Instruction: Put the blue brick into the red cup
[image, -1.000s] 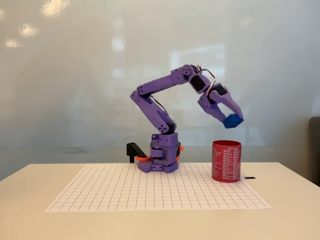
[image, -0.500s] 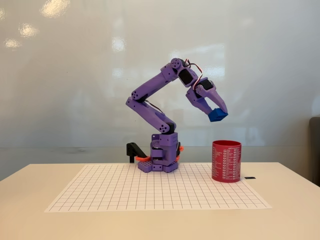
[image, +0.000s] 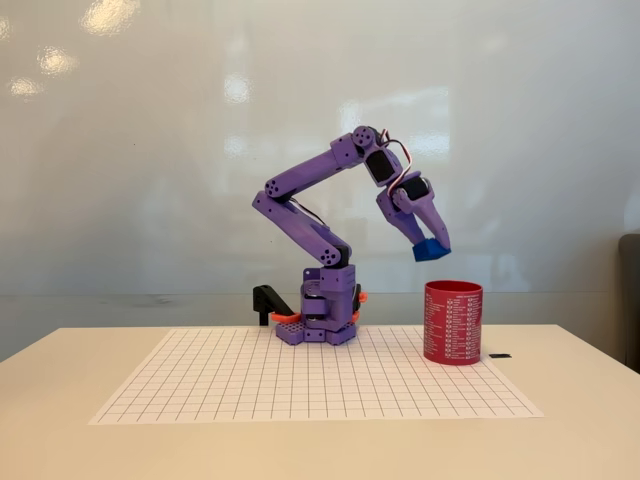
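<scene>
The purple arm reaches up and to the right in the fixed view, and its gripper (image: 430, 243) points downward, shut on the small blue brick (image: 430, 250). The brick hangs in the air above and slightly left of the red cup (image: 453, 322). That cup stands upright on the right part of the grid sheet, with rows of white print on its side. A clear gap separates the brick from the cup's rim.
A white grid sheet (image: 250, 385) covers the middle of the pale table. The arm's purple base (image: 325, 308) stands at the sheet's back edge, with a black clamp (image: 268, 301) to its left. A small dark object (image: 500, 355) lies just right of the cup.
The gripper with the blue brick drew back left and upward from above the cup, then sank again, tilting more steeply down, ending a little left of the cup.
</scene>
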